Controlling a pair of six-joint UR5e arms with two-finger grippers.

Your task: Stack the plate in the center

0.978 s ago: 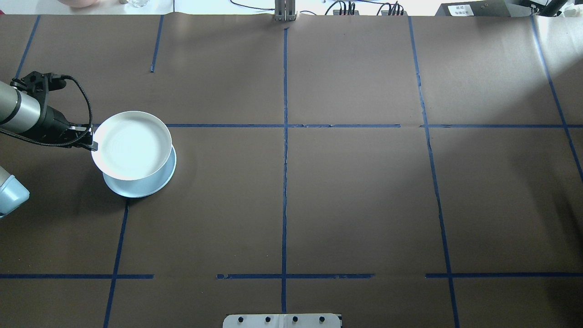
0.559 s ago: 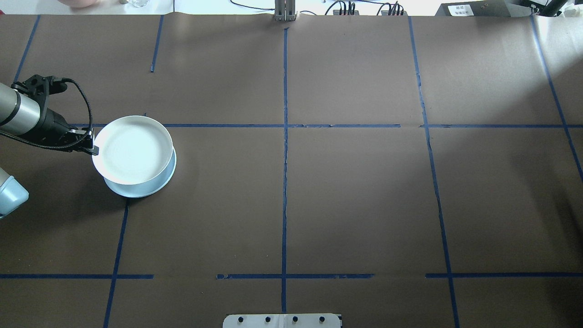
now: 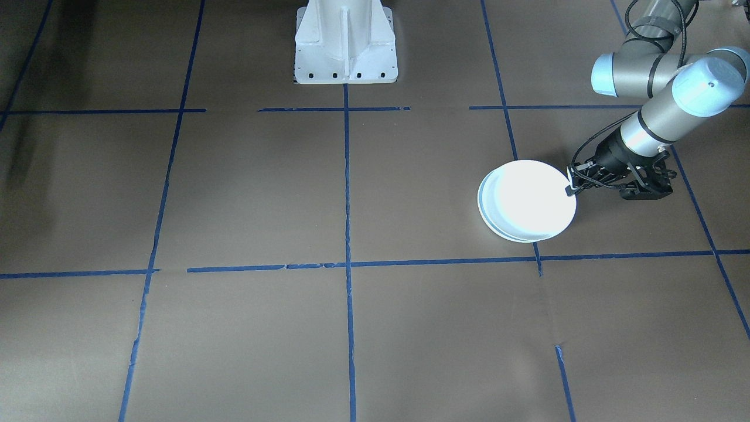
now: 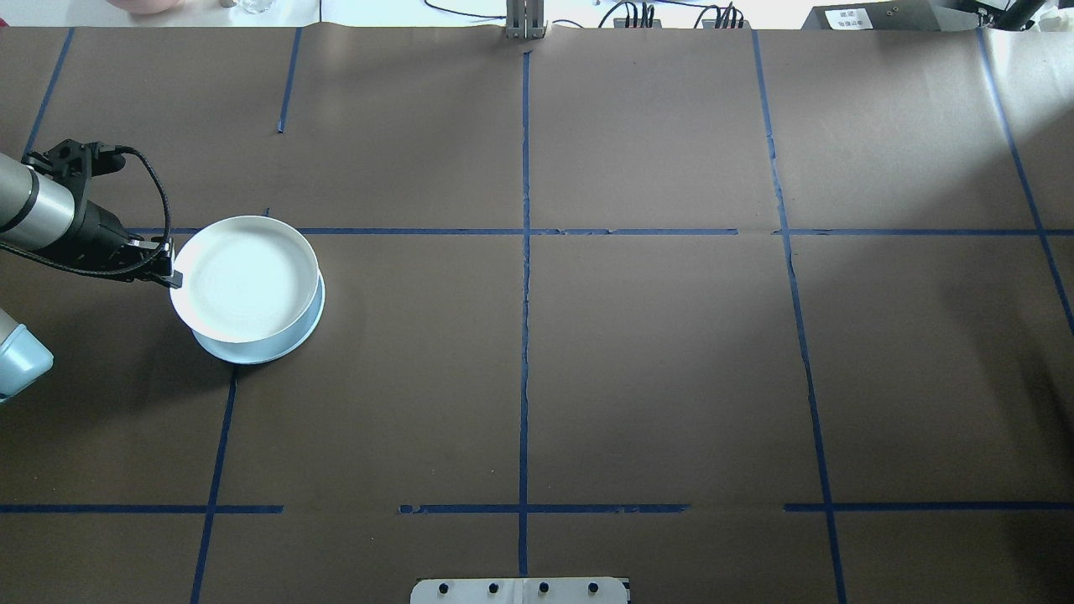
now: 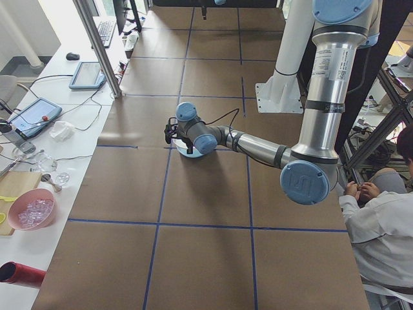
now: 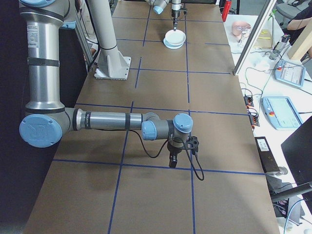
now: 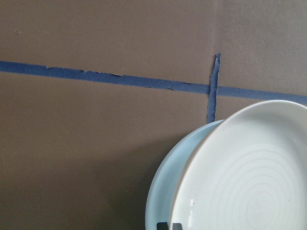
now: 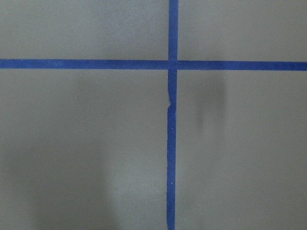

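A white plate [image 4: 245,279] hangs slightly tilted just above a light blue plate [image 4: 250,354] at the table's left side, offset so a crescent of the blue one shows. My left gripper [image 4: 174,273] is shut on the white plate's rim at its left edge. In the left wrist view the white plate [image 7: 254,177] overlaps the blue plate [image 7: 168,191], and the fingertips [image 7: 169,225] peek in at the bottom. My right gripper [image 6: 172,163] shows in the exterior right view, low over bare table with no object near it; whether it is open or shut I cannot tell.
Blue tape lines [image 4: 525,252] divide the brown table into squares. The robot base [image 3: 345,41] stands at the table's middle front. A side bench holds tablets and a pink bowl [image 5: 29,210]. A person [image 5: 381,219] sits beside the robot.
The left gripper has lowered the white plate toward the blue plate and drawn it slightly nearer; it now sits closer over it. The grip on the rim is unchanged.
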